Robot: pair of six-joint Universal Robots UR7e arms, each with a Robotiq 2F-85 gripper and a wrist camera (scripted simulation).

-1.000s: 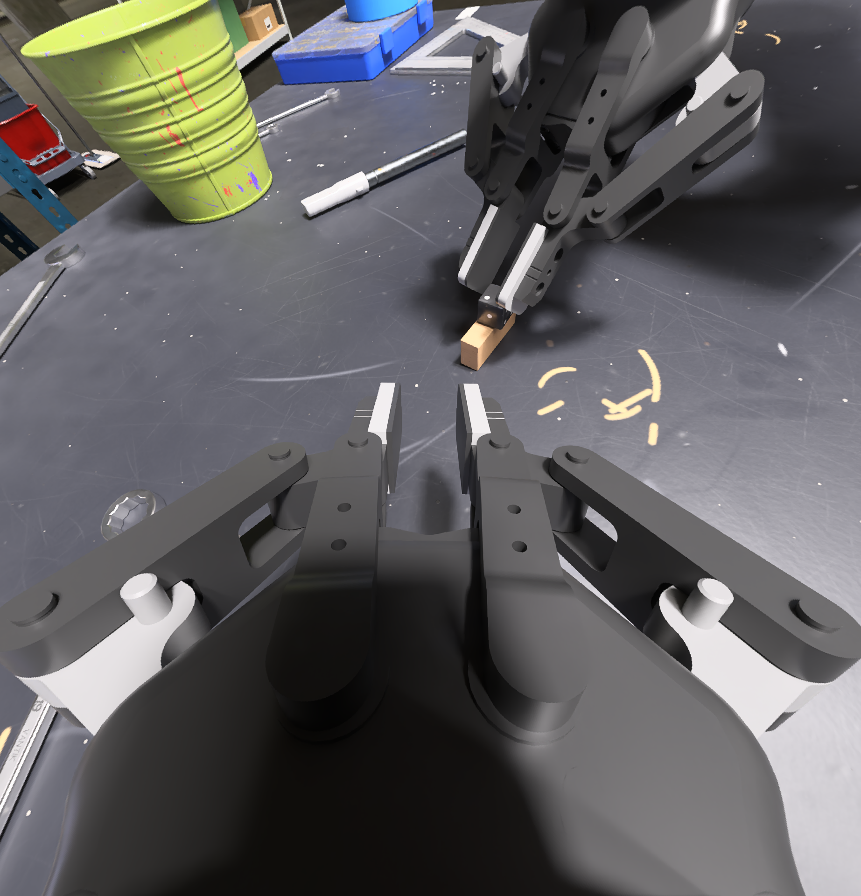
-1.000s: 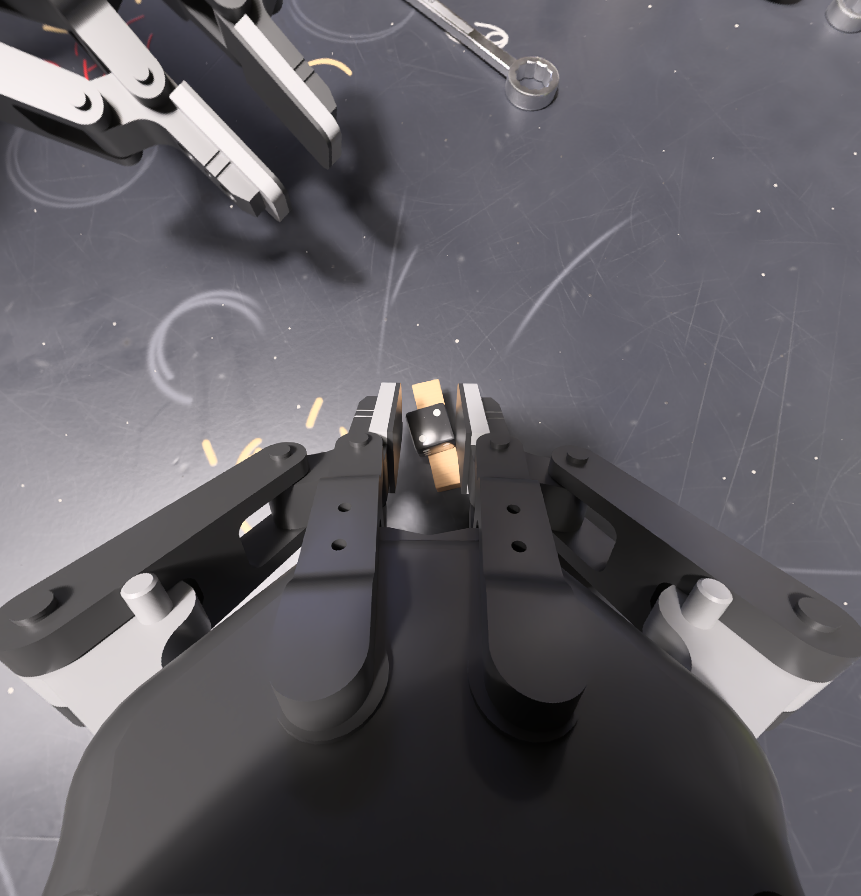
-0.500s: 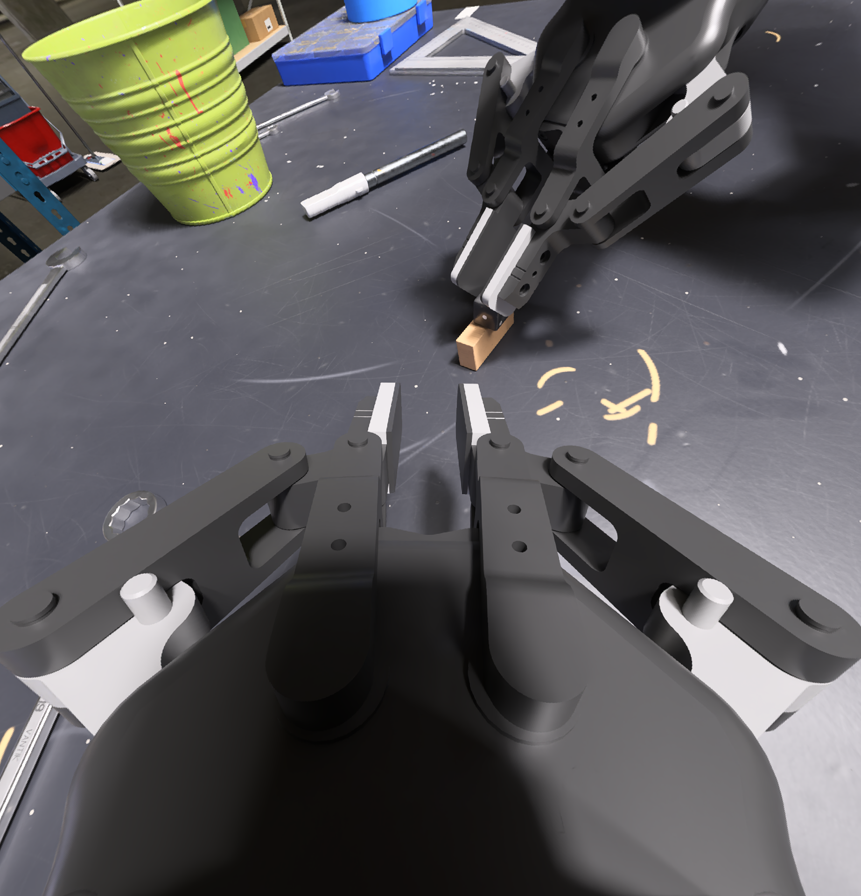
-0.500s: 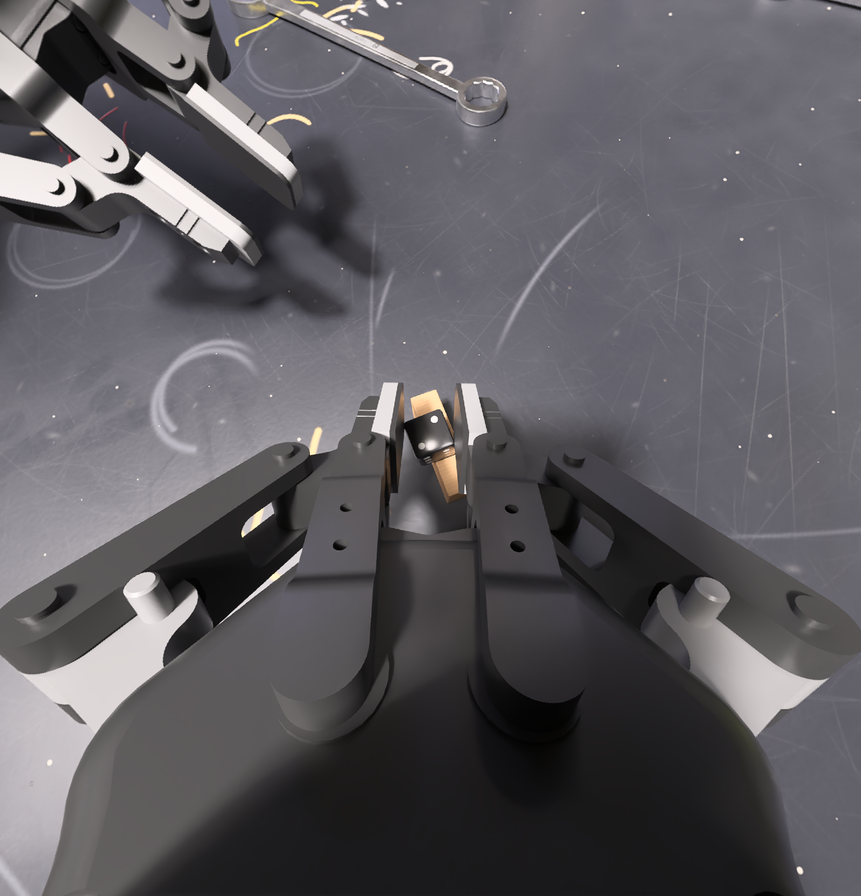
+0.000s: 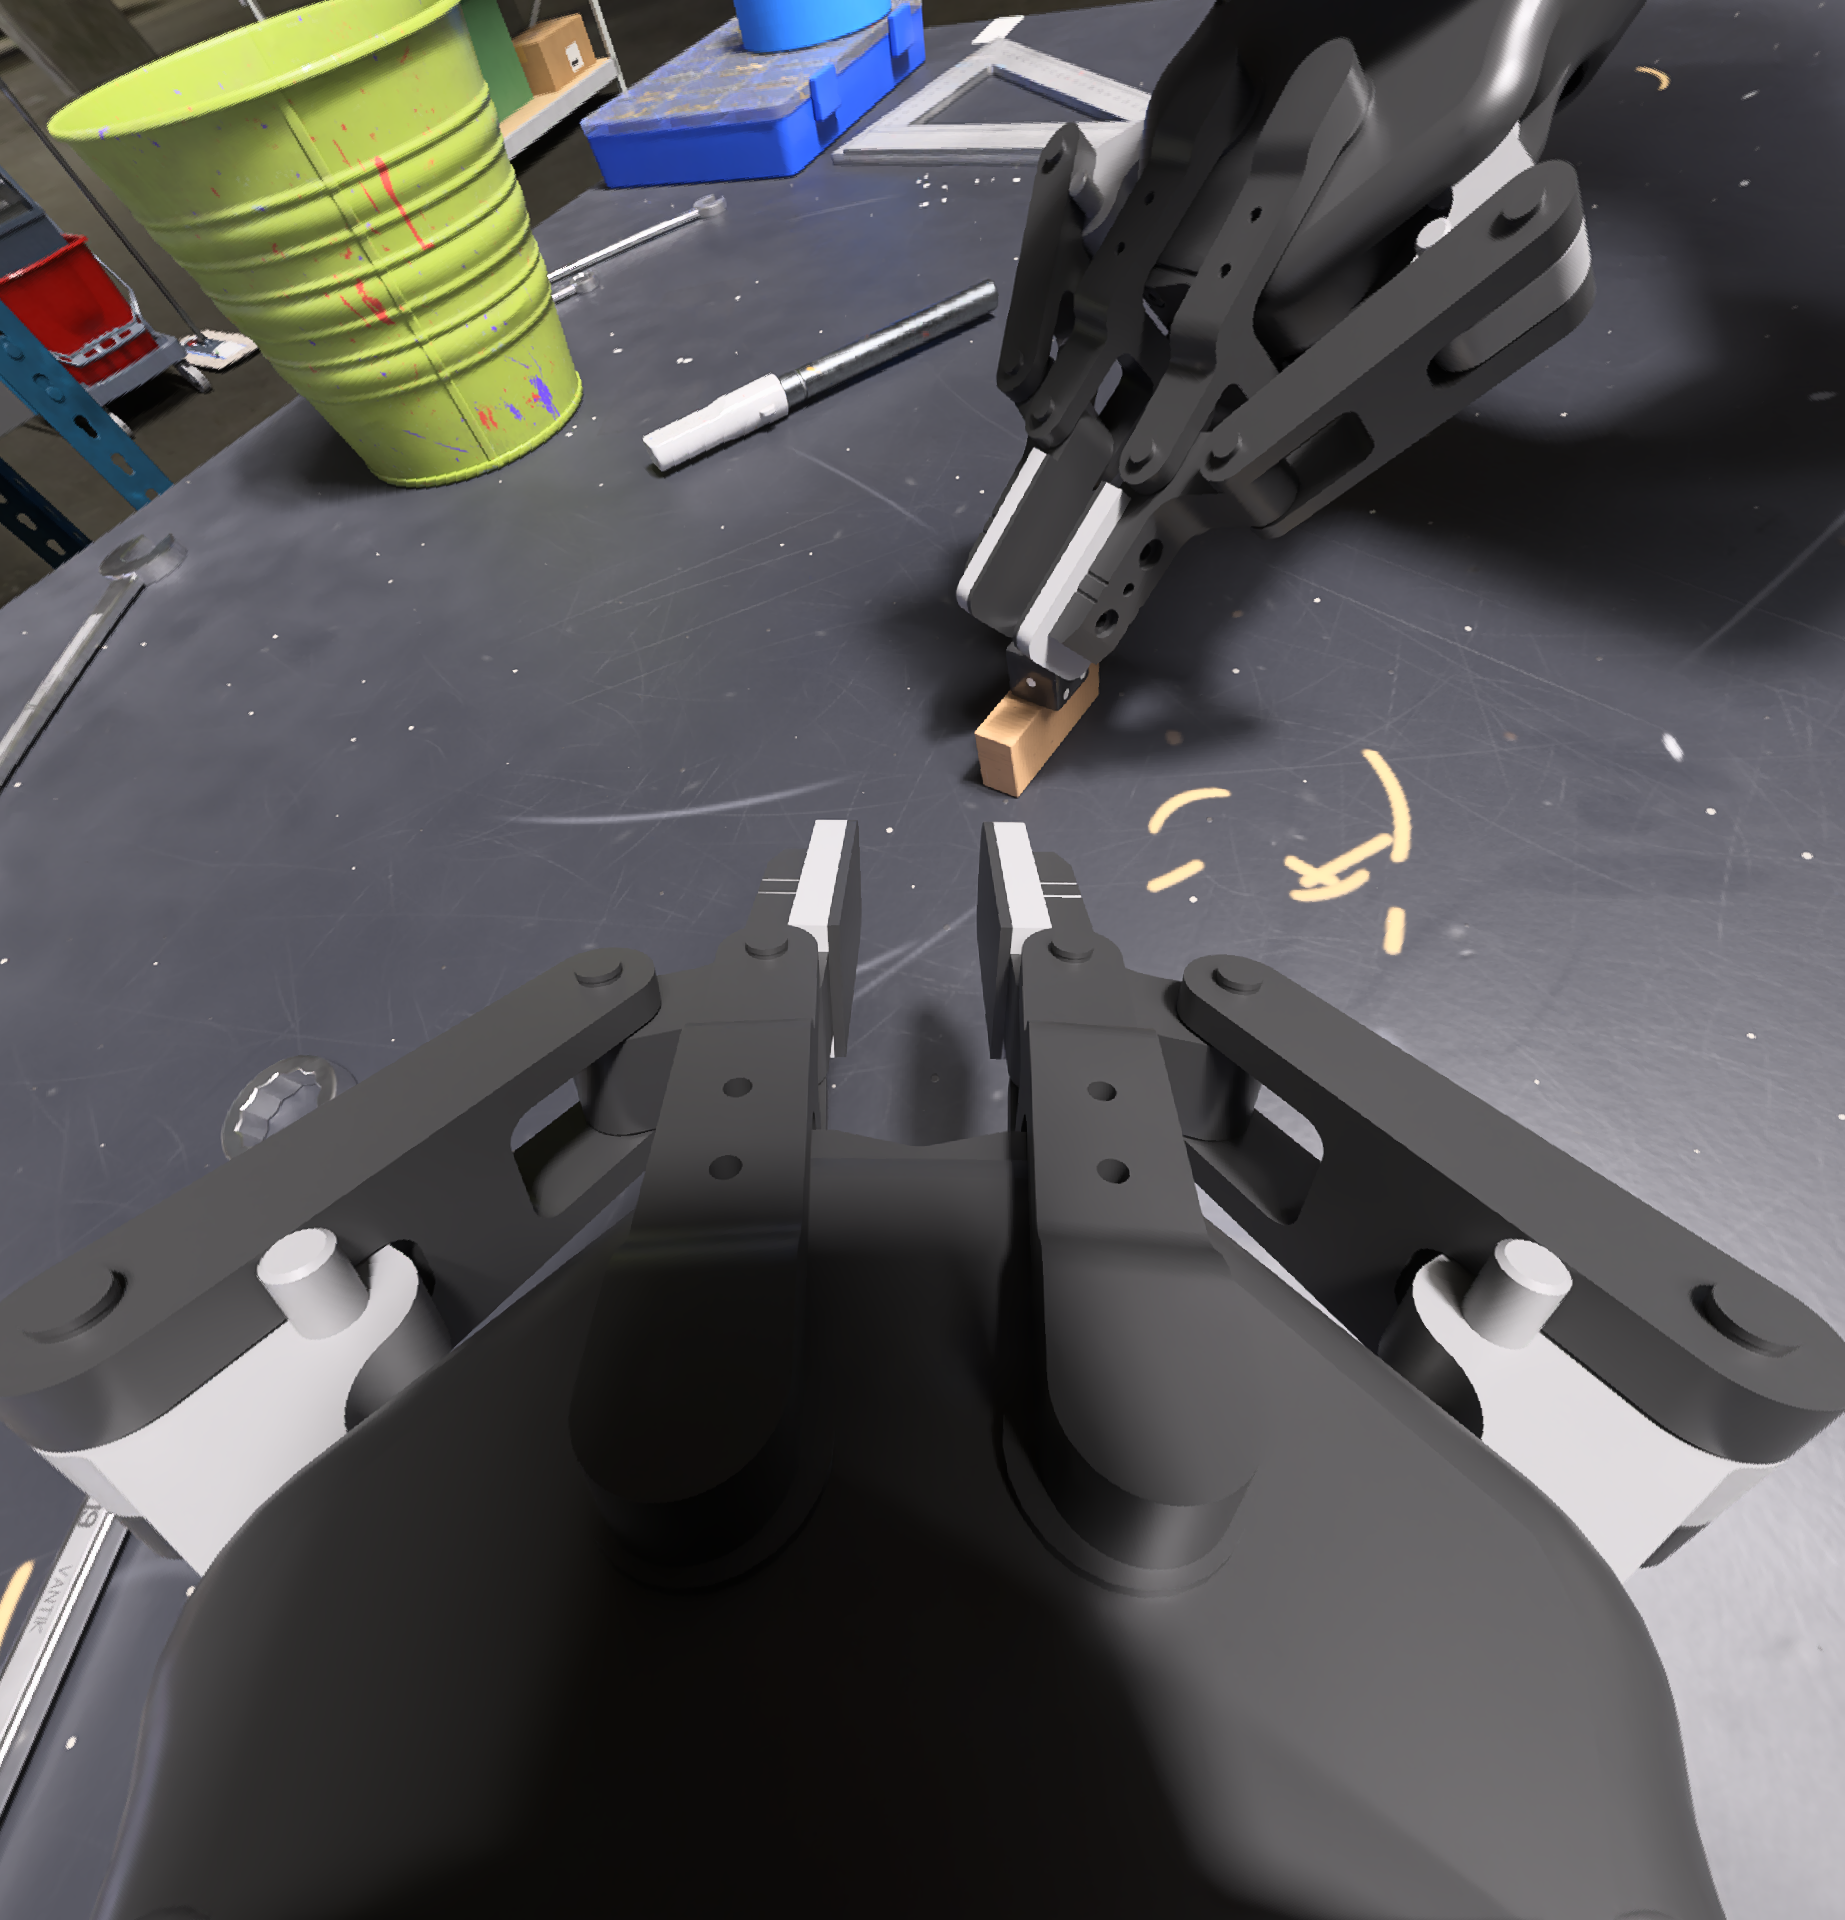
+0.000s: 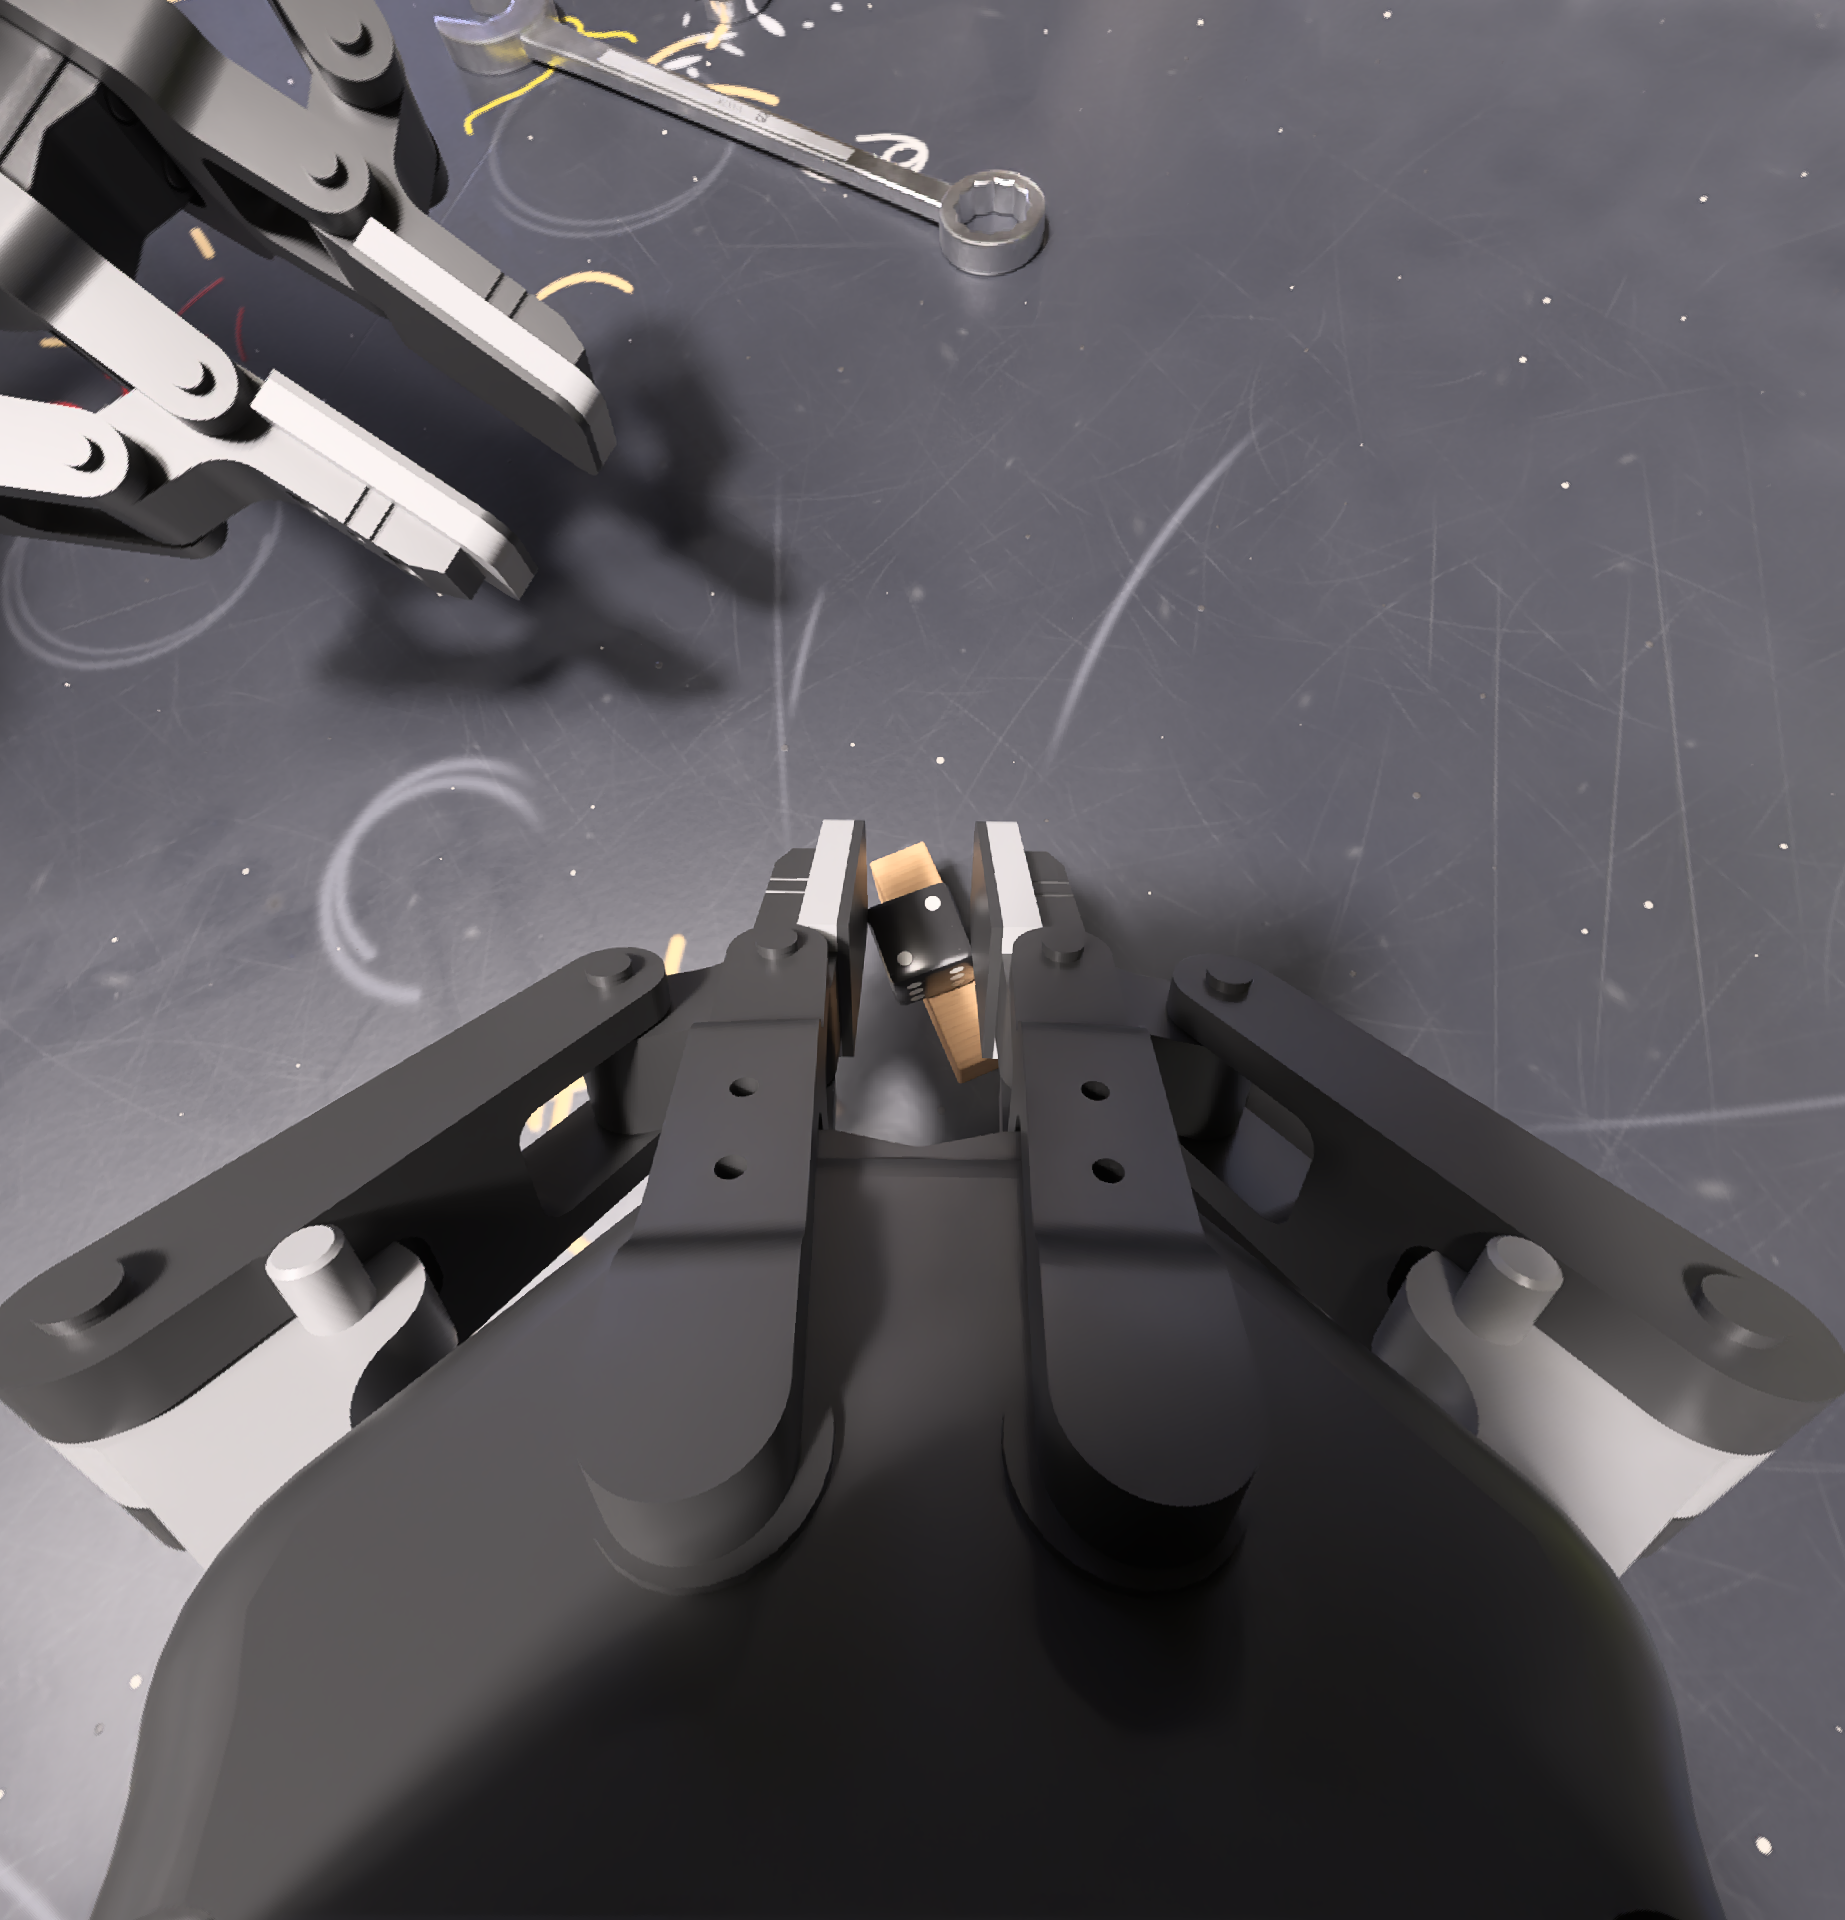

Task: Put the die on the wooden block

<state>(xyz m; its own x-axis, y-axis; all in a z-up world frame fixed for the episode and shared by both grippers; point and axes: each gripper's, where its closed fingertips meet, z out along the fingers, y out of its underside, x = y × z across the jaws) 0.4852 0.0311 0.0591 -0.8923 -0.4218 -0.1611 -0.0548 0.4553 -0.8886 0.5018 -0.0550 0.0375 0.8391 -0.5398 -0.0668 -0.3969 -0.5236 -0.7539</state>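
A small black die (image 6: 923, 935) with white pips rests on about the middle of a light wooden block (image 5: 1017, 743) that lies on the dark table. In the right wrist view the block (image 6: 959, 1029) shows under the die. My right gripper (image 6: 918, 831) straddles the die with its fingers slightly apart from it, the die turned askew between them. It also shows in the left wrist view (image 5: 1043, 644), tips down over the die (image 5: 1037, 688). My left gripper (image 5: 918, 831) is open and empty, a little short of the block; it also shows in the right wrist view (image 6: 549, 514).
A lime-green bucket (image 5: 346, 260) stands at the back left, a blue case (image 5: 762, 114) and a metal square (image 5: 991, 104) behind. A white-handled tool (image 5: 793, 390) lies past the block. A wrench (image 6: 793, 135), another wrench (image 5: 56, 686) and the ring end of a wrench lie around.
The right gripper has turned and shifted slightly while the die and block stayed together, so the die now sits askew between its fingers. The left gripper has not moved.
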